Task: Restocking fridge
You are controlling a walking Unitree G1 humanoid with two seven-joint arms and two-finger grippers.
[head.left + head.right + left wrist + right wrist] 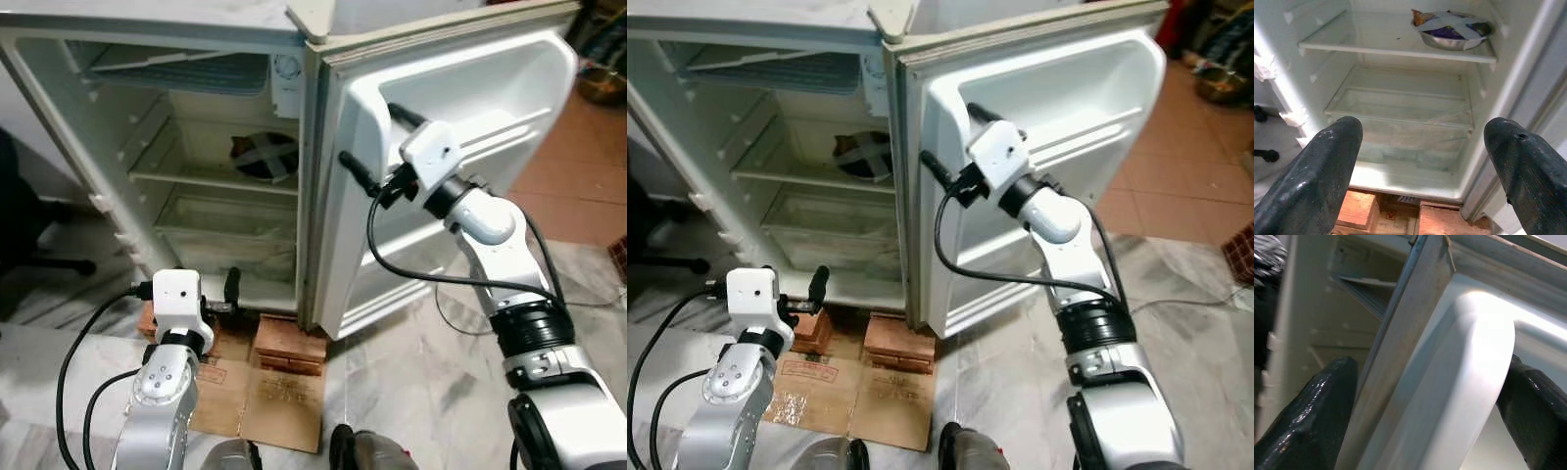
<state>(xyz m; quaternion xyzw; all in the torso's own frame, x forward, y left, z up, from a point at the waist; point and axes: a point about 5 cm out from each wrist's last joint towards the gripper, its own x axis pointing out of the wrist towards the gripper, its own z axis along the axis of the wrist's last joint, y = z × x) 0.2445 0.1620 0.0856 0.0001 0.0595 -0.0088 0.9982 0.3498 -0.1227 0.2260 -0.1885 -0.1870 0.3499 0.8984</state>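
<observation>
A small white fridge (196, 39) stands open, its door (490, 88) swung out to the right. On the glass shelf (1396, 49) sits a steel bowl (1452, 32) taped across its top, also visible at bowl (265, 157). My right gripper (380, 145) is raised to the door's inner edge, open, one finger on each side of the raised white liner (1459, 372). My left gripper (188, 291) hangs low before the fridge's bottom, open and empty, facing the clear crisper drawer (1400, 132).
The fridge rests on red bricks (291, 345), with flattened cardboard (260, 401) on the marble floor before it. A black chair base (49, 262) stands at the left. Orange tiles (578, 176) lie beyond the door. My feet (362, 450) show at the bottom edge.
</observation>
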